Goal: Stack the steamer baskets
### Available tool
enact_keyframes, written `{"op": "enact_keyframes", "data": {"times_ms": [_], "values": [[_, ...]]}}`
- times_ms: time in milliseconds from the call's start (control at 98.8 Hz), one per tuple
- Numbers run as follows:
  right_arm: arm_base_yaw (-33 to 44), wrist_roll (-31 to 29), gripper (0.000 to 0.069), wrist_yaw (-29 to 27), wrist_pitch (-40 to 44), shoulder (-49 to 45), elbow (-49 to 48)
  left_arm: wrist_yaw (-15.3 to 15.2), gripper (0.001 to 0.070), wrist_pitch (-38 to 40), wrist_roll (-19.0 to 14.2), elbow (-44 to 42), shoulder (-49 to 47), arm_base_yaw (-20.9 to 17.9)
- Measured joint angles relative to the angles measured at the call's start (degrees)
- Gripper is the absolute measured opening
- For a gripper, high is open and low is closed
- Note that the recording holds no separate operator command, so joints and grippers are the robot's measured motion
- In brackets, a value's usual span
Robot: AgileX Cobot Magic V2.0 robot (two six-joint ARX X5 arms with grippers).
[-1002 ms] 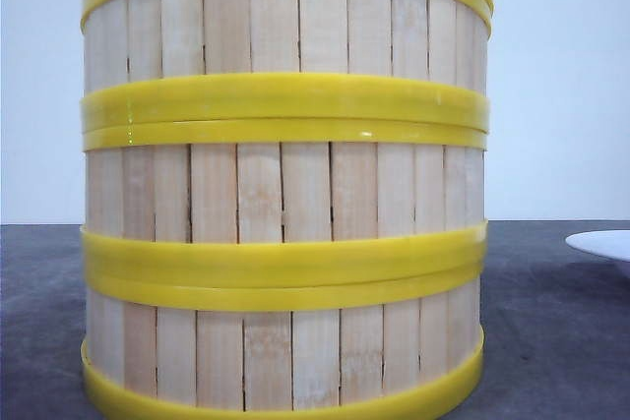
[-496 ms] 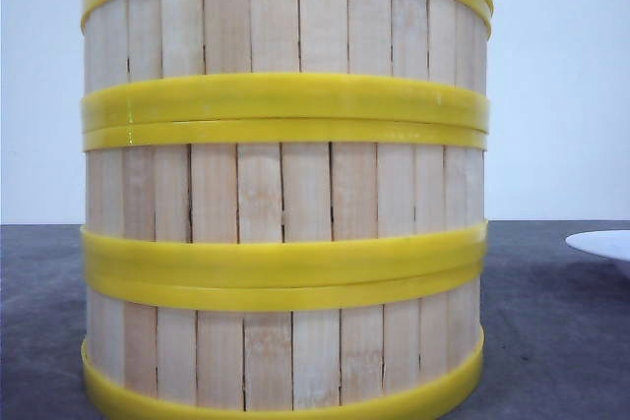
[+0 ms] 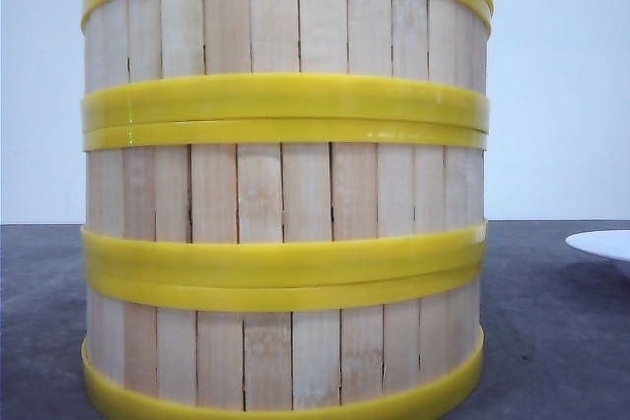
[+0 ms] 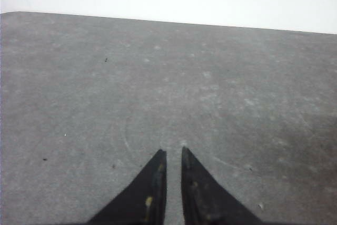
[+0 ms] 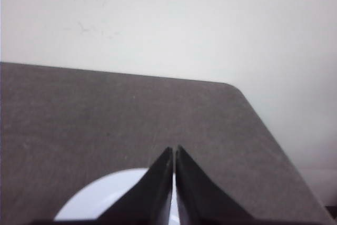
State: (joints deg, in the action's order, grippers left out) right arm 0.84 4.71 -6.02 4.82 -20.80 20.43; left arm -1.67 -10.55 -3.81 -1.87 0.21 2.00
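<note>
Three steamer baskets (image 3: 285,194) stand stacked in the front view, rims nested, close to the tabletop's (image 3: 551,341) near edge, with a white plate (image 3: 602,243) well apart toward the right edge; the joints look even, so a topple would most likely come from a passing arm knocking the column. The left wrist view shows the left pincer (image 4: 173,159) nearly closed, empty, over bare tabletop. The right wrist view shows the right pincer (image 5: 174,154) closed, empty, above the plate.

steamer baskets (image 3: 285,194) stacked on table (image 3: 551,341), plate (image 3: 602,244) right.
</note>
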Motion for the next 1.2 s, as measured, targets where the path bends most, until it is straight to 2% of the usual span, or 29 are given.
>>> {"op": "enact_keyframes", "data": {"times_ms": [172,537,780,1205], "values": [[0.0,0.0,0.0004,0.0,-0.7,7.1,-7.9,0.0,0.0023,0.0,0.0,0.0,0.0,0.0],[0.0,0.0,0.0004,0.0,-1.1,17.5,-17.8,0.0,0.0023,0.0,0.0,0.0,0.0,0.0],[0.0,0.0,0.0004,0.0,0.7,20.5,-19.5,0.0,0.0023,0.0,0.0,0.0,0.0,0.0],[0.0,-0.4,0.0004,0.1,3.5,20.5,-19.5,0.0,0.0023,0.0,0.0,0.0,0.0,0.0]]}}
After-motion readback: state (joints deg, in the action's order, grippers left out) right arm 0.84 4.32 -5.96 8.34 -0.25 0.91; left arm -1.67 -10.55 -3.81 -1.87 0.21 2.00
